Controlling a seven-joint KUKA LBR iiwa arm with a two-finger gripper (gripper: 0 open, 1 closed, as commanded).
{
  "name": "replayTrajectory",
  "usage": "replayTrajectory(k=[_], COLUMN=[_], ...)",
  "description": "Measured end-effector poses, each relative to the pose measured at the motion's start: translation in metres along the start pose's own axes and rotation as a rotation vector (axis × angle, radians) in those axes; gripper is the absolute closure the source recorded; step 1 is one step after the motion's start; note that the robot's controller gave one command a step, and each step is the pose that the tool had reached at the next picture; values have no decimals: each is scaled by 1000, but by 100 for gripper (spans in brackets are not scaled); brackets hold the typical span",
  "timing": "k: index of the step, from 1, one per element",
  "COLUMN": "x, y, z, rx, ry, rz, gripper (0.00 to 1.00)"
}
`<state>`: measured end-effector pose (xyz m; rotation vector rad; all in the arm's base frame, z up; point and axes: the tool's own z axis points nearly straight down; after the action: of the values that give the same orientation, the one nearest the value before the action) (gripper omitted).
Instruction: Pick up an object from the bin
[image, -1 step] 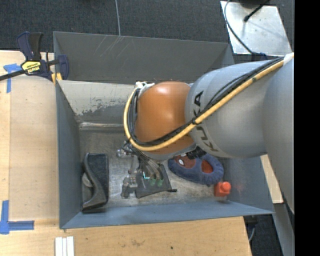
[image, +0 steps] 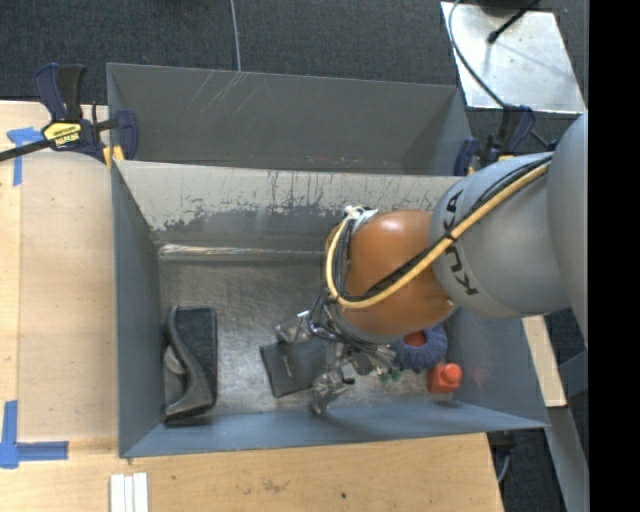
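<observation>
grey metal makes up the bin (image: 140, 300), its floor scuffed and its far wall streaked with dark marks. the arm (image: 520, 250) comes in from the right and bends down into the bin's near right part, its wrist wrapped in a rounded orange cover (image: 390, 265) with a yellow cable (image: 331, 260) looped along the cover's left side. below the cover the metal tool (image: 318, 362) sits low over the floor, close to the near wall and about midway along it; its linkages jut out to the left from under the cover, but whether it is released or clenched i cannot tell from this angle. the thing nearest to it is a dark flat slab (image: 283, 367), lying tilted on the floor just to the tool's left, its right edge meeting the tool's metal parts as seen from above; whether they truly touch i cannot tell. nothing can be made out inside the tool's grasp. well apart, by the left wall, a black block (image: 195, 362) with a pale curved mark on its left face lies lengthwise on the floor. to the tool's right, partly under the cover, is a blue round thing (image: 424, 349), with a small red-orange piece (image: 445, 377) just beside it near the front wall and some green bits (image: 390, 376) between that and the tool.
</observation>
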<state>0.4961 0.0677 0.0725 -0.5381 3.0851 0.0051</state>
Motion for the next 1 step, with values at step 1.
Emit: replayTrajectory(k=[1], x=[-9], y=[-4], z=[-29], rx=[2], ry=[4], rz=[111], gripper=[0])
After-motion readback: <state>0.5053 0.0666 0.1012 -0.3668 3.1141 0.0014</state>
